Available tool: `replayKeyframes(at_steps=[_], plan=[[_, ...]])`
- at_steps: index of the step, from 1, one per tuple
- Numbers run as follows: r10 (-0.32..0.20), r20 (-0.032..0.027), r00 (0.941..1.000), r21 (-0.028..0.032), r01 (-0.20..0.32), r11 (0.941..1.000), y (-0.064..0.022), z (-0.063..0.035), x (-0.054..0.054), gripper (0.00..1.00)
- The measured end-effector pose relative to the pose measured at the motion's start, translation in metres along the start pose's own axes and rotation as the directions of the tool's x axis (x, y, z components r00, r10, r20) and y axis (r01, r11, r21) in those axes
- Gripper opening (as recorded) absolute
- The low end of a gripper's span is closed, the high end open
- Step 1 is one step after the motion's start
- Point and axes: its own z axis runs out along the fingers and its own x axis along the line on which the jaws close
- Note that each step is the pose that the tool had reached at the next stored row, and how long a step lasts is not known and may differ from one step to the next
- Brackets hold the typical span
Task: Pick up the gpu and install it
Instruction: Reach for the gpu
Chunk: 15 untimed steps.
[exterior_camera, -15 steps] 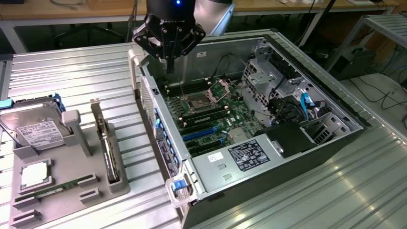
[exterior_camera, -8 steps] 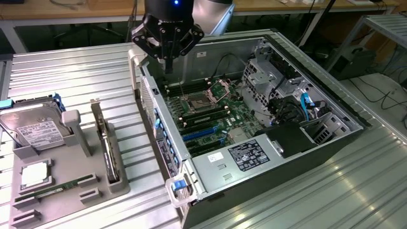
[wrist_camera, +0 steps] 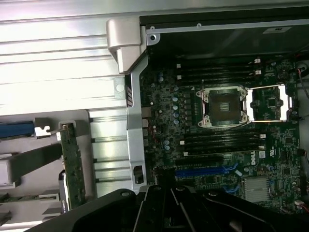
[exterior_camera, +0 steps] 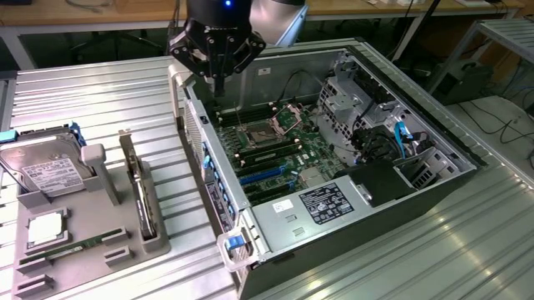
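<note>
The pincer [exterior_camera: 219, 84] is clenched and has nothing in it. In the exterior view it hangs over the far end of the open computer case [exterior_camera: 392, 219], close to the case's wall on the exterior view's left.

The gpu [exterior_camera: 137, 187] is not in the case. It stands on its thin edge in a slot of the grey tray [exterior_camera: 154, 247], which sits on the ribbed metal surface [exterior_camera: 109, 100] just beside the case. The gpu is well apart from the pincer.

The exterior view takes in most of the tray. A silver hard drive [exterior_camera: 46, 172] stands at its far end, and a green memory stick [exterior_camera: 75, 245] lies near its front.

The wrist view looks straight down past the dark pincer [wrist_camera: 166, 195]. There the gpu [wrist_camera: 73, 164] shows as a green strip. The board inside the case is clear, with its square chip socket [wrist_camera: 224, 107] and long blue slots [wrist_camera: 205, 170].
</note>
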Motion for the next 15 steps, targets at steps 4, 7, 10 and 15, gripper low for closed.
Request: replayKeyframes(at_steps=[4, 7, 10, 15], plan=[[0.000, 0.0000, 1.0000, 0.0000, 0.000, 1.0000, -0.0001, 0.0000, 0.0016, 0.11], [0.000, 0.0000, 1.0000, 0.0000, 0.000, 1.0000, -0.0002, 0.0000, 0.0028, 0.11], [0.000, 0.0000, 1.0000, 0.0000, 0.000, 1.0000, -0.0003, 0.0000, 0.0042, 0.11], [0.000, 0.0000, 1.0000, 0.0000, 0.000, 1.0000, -0.0005, -0.0001, 0.0065, 0.11]])
